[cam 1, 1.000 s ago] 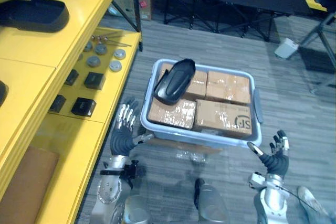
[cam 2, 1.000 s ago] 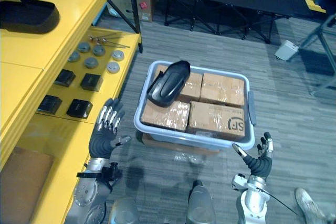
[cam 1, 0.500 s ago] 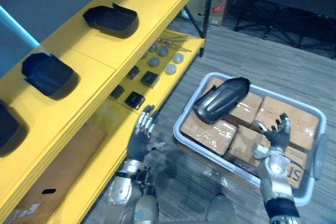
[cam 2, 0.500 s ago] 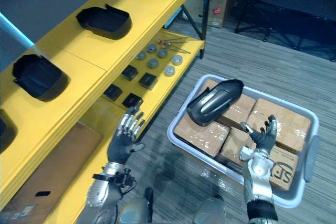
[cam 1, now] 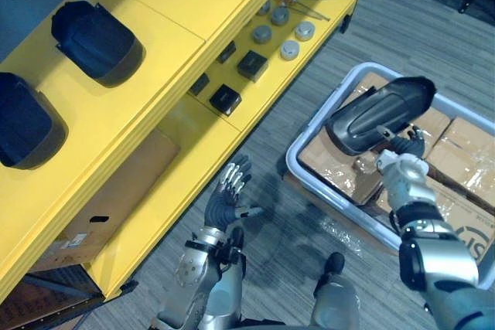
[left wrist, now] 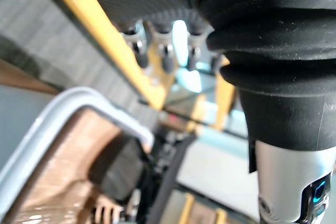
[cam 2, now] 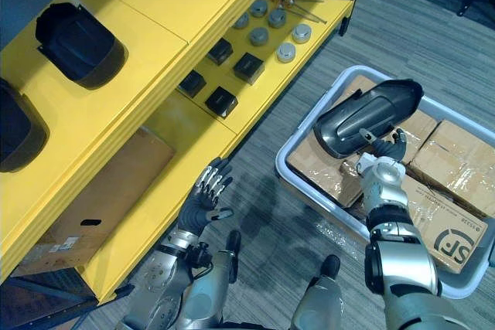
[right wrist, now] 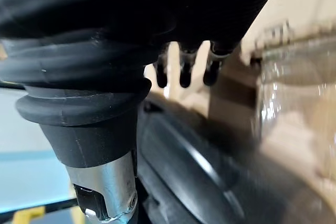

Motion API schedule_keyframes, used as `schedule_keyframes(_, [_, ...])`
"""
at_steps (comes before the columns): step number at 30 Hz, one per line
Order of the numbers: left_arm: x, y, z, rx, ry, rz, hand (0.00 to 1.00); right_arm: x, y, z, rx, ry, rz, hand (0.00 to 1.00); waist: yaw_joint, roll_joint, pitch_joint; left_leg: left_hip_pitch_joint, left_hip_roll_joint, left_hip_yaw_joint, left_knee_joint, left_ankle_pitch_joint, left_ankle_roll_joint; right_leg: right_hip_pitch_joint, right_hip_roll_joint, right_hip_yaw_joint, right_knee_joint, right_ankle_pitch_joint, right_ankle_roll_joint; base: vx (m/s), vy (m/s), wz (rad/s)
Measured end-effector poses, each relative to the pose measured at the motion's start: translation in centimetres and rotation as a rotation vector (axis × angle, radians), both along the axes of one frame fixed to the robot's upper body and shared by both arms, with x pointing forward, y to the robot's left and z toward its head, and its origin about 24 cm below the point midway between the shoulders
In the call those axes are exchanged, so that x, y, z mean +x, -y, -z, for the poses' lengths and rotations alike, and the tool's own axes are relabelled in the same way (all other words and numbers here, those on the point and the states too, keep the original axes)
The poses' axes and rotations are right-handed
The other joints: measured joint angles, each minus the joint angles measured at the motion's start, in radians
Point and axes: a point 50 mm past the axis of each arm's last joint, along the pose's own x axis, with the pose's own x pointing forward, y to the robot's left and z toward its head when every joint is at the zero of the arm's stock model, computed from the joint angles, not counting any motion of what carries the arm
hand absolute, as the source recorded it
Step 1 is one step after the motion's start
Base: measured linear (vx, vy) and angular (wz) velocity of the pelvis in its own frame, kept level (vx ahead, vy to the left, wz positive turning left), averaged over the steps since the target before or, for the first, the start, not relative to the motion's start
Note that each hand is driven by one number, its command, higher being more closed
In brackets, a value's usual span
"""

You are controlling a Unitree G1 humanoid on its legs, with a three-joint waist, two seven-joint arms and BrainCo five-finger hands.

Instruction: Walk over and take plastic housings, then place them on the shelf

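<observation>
Fingers [cam 1: 408,138] of the right hand [cam 1: 393,166] were out straight and loose, their tips up against the lower edge of the housing [cam 1: 379,112], curled round nothing. From where I stood I couldn't tell whether they were truly touching it or just short of it. The left hand [cam 1: 228,200] hung at the lower middle of the frame above the floor, close beside the shelf [cam 1: 186,28], fingers spread and empty.

The housing lay at the right of the frame inside the bin [cam 1: 297,161], resting on top of the boxes [cam 1: 464,143].

As for progress, I'd judge it partway. Other housings [cam 1: 97,40] sat on the shelf's top level towards the upper left, so some of the work looked done. This one was not yet gripped, and what remained was to close on it, lift it clear of the bin, turn to the shelf and set it down on a bare stretch of the top.

Its long axis ran from lower left to upper right in the frame, across the bin's far left corner. The blunt, broader end pointed down-left towards the shelf and the slimmer end up-right.
</observation>
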Motion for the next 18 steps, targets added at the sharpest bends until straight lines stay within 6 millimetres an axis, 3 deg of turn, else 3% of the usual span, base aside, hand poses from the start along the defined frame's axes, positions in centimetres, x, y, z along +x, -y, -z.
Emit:
schedule_keyframes(4, [0.5, 1.3, 0.2, -0.026, -0.021, 0.008, 0.0, 0.4, 1.2, -2.1, 0.01, 0.033, 0.03, 0.0, 0.001, 0.018, 0.013, -0.026, 0.0, -0.001, 0.013, 0.0, 0.0, -0.035, -0.003, 0.004, 0.025, 0.0, 0.0, -0.02, 0.0, -0.01])
schedule_keyframes(8, [0.4, 2.0, 0.9, -0.019, -0.061, 0.008, 0.0, 0.5, 1.8, -2.9, 0.037, 0.003, 0.123, 0.0, 0.003, 0.042, 0.024, -0.028, 0.005, 0.013, 0.025, -0.001, 0.001, -0.05, -0.003, 0.019, 0.042, -0.003, -0.004, -0.03, -0.001, -0.1])
schedule_keyframes(18, [0.8, 3.0, 1.5, -0.057, -0.129, -0.026, 0.0, 0.5, 3.0, -4.6, 0.071, -0.017, 0.21, 0.0, 0.02, 0.067, 0.041, -0.066, 0.007, 0.022, 0.079, -0.014, 0.009, -0.093, -0.007, 0.041, 0.082, -0.005, -0.006, -0.05, 0.018, -0.05])
